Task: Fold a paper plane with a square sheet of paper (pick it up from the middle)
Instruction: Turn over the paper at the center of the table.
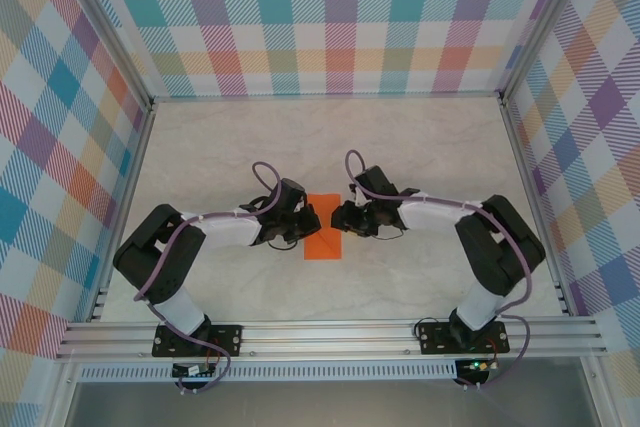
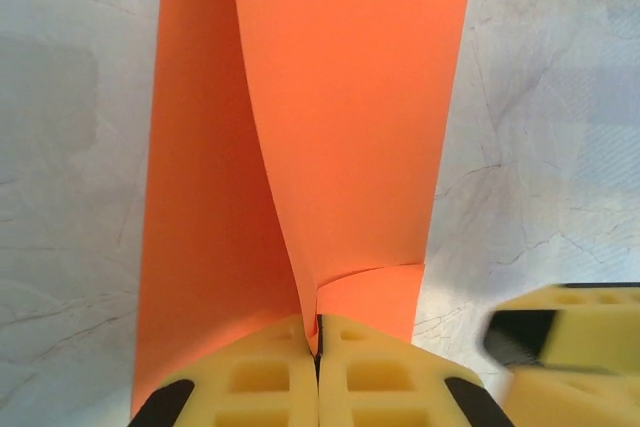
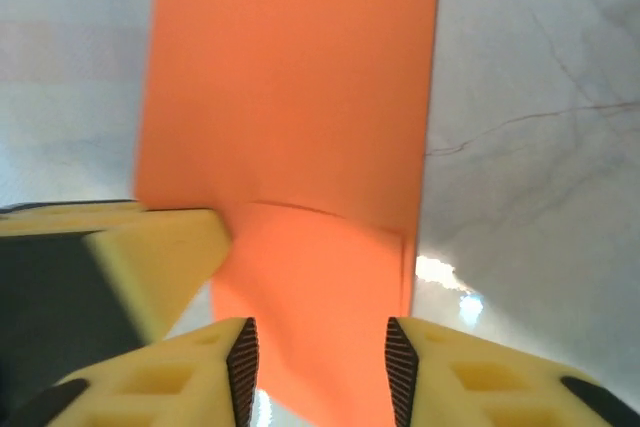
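Looking along my left claw (image 2: 318, 347), I see its two yellow, waffle-moulded fingers (image 2: 280, 347) pressed flat together. They pinch a pleat of the square sheet of paper (image 2: 340, 127) right at their tips. The paper is thin, matte, bright orange and unmarked. Ahead of that claw it runs away as a long strip. One layer lies flat on the desk (image 2: 540, 127), and a second layer curls up from the pinch as a smooth, bowed flap with a rounded far corner. Just right of the claw's tips, a short fold edge crosses the sheet.

My right claw (image 3: 320, 362) stands with its jaws apart, black ribbed pads (image 3: 243, 362) facing each other across a gap. The orange sheet lies in that gap and runs on ahead, with a shallow curved crease just beyond the tips. I cannot tell whether the pads touch it. The two claws come at the sheet from opposite sides and sit close together. A blurred yellow-and-black finger of each shows at the edge of the other's view.

Outward from both claws, the desk is pale, marble-veined and faintly glossy. From above, purple cables (image 1: 256, 169) loop over each wrist, aluminium rails (image 1: 330, 332) frame the desk, and pastel plaid panels (image 1: 330, 17) wall it in on three sides.
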Robot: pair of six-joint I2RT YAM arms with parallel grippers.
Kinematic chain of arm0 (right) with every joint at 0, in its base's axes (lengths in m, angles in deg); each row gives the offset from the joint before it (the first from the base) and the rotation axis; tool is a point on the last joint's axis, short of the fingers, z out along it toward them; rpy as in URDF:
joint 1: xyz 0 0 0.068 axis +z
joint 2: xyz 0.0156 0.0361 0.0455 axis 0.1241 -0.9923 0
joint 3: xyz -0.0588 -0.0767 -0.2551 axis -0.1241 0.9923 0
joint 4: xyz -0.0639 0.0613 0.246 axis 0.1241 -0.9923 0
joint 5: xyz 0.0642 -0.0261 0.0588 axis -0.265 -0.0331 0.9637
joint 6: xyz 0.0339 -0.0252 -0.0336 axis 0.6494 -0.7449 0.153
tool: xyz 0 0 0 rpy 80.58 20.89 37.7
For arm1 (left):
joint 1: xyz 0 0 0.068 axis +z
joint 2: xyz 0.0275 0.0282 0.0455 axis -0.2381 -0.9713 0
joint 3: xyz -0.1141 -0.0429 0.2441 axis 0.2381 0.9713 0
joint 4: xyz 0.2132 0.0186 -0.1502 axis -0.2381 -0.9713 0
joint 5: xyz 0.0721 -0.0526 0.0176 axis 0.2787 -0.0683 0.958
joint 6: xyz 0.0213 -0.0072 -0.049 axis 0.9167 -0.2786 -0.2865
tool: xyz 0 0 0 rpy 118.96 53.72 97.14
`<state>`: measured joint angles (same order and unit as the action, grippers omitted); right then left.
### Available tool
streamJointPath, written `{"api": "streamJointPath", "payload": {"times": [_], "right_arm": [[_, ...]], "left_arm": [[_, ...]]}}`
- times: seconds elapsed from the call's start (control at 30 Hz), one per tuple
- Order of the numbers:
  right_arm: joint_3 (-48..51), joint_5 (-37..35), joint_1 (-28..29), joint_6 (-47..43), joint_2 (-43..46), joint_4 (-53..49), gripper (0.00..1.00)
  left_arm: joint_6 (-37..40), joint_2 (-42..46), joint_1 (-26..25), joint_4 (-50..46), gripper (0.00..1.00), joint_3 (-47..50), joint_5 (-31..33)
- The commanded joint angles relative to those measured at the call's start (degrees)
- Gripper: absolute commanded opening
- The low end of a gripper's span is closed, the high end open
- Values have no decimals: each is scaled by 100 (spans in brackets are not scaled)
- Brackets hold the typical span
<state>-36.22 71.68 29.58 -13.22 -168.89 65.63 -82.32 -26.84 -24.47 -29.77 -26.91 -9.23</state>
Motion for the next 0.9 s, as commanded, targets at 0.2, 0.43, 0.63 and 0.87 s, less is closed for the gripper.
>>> {"api": "streamJointPath", "payload": {"times": [0.2,0.43,0.63,0.87], "right_arm": [[361,-1737,-76,-473,1743,-881,74],[668,-2637,-103,-546,2562,-1154,94],[862,-2905,-111,-454,2799,-1205,100],[980,-3131,-119,-325,2922,-1321,100]], "left_arm": [[1145,1452,-52,-2669,3,-685,1046],[2119,1996,-59,-4897,3,-1817,2553],[2318,1733,-96,-5818,4,-2389,4110],[2057,526,-600,-6584,4,-3048,5635]]}}
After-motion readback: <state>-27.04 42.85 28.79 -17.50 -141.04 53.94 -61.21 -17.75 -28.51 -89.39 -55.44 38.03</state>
